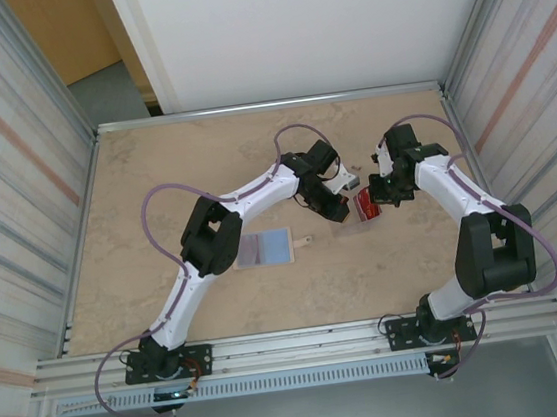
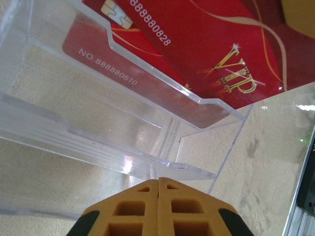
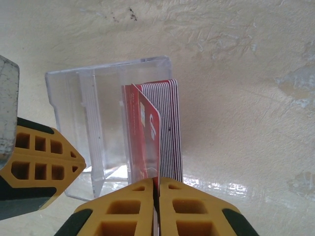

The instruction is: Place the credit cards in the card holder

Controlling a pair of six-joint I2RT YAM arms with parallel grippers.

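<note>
Several red credit cards point(image 3: 170, 128) stand on edge as a stack in a clear plastic case point(image 3: 88, 108). My right gripper point(image 3: 156, 181) is shut on the near edge of one red card point(image 3: 147, 142), which leans a little away from the stack. My left gripper point(image 2: 158, 182) is shut, its tips against the clear case's point(image 2: 98, 128) base lip, with red cards point(image 2: 211, 44) just beyond. From above, both grippers meet at the case: left point(image 1: 339, 212), right point(image 1: 370, 201). The card holder point(image 1: 263, 248) lies open flat to the left, its pale blue pockets facing up.
The left gripper's yellow fingers point(image 3: 39, 167) sit close beside the case in the right wrist view. Metal frame walls point(image 1: 89, 220) edge the beige table on three sides. The left arm's elbow point(image 1: 211, 236) hangs over the card holder's left end.
</note>
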